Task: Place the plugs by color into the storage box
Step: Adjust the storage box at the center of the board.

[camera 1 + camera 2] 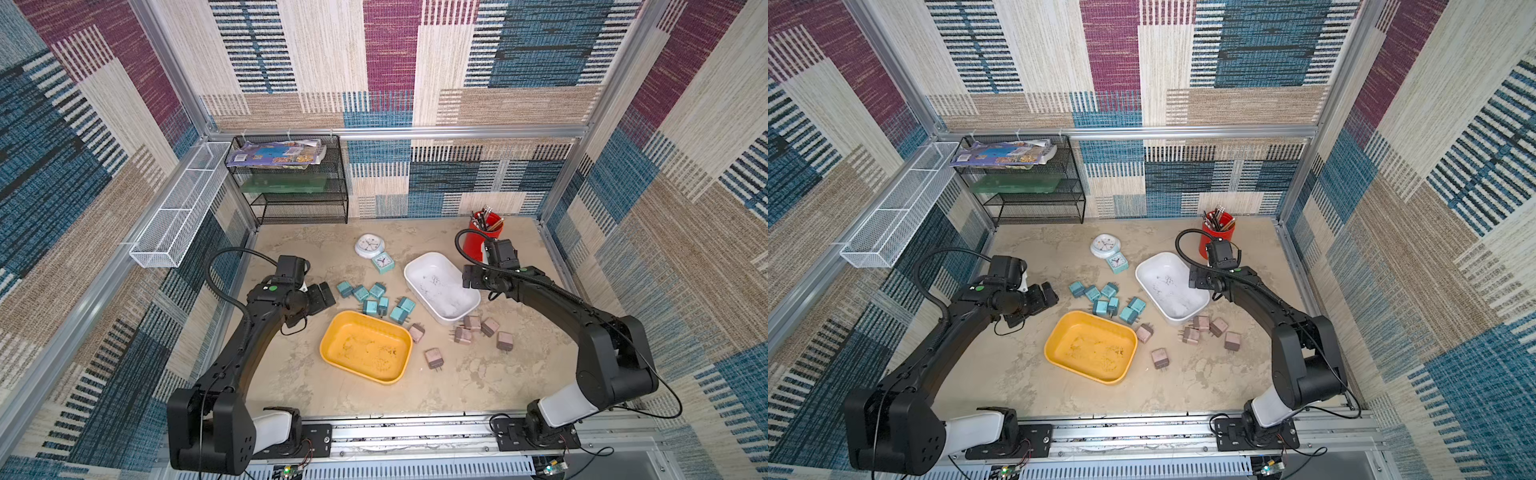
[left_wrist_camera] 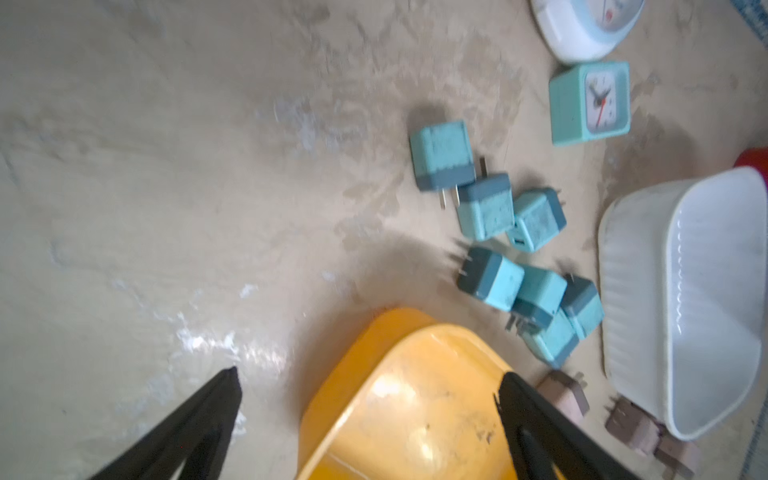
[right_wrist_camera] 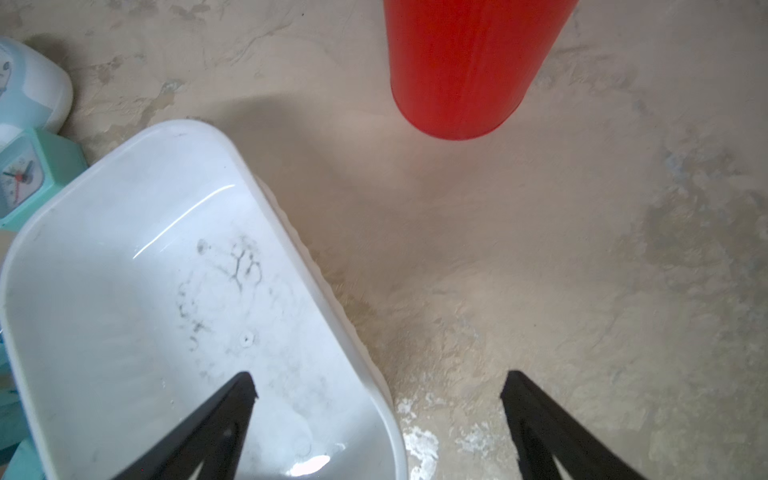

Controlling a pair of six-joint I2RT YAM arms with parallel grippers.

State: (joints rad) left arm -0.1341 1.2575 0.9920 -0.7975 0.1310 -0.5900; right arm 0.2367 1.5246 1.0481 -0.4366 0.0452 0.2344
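Several teal plugs lie in a loose cluster on the table between the two boxes. Several mauve plugs are scattered in front of the white storage box. The yellow storage box sits nearer the front; both boxes are empty. My left gripper hovers open, left of the teal cluster. My right gripper hangs open over the white box's right rim, holding nothing.
A square teal clock and a round white clock stand behind the teal plugs. A red cup of pens is at the back right, close behind my right wrist. A black mesh rack and a white wire basket are at the back left.
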